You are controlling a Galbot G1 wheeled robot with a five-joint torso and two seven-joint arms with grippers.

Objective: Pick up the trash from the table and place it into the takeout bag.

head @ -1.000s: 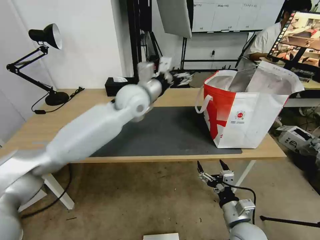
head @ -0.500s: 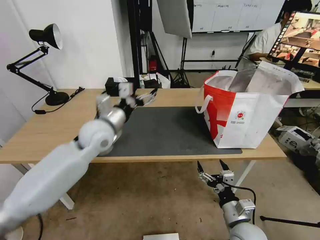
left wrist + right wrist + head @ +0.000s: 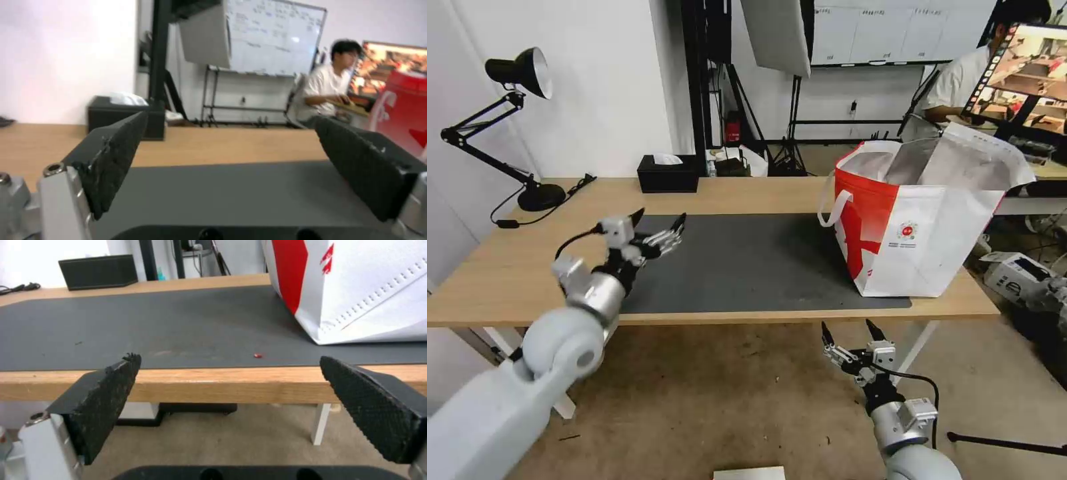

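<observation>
The left pincer hangs spread and empty above the mat's left end; retract it back and down, clear of the worktop. The right pincer waits spread below the front edge, away from the takeout bag

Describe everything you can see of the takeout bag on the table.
The takeout bag is a big boxy white bag with a red side panel, white loop handles, a small round red logo and silver foil lining. It stands upright and open on the table's right end, partly on the dark mat. Nothing grips it.
</observation>
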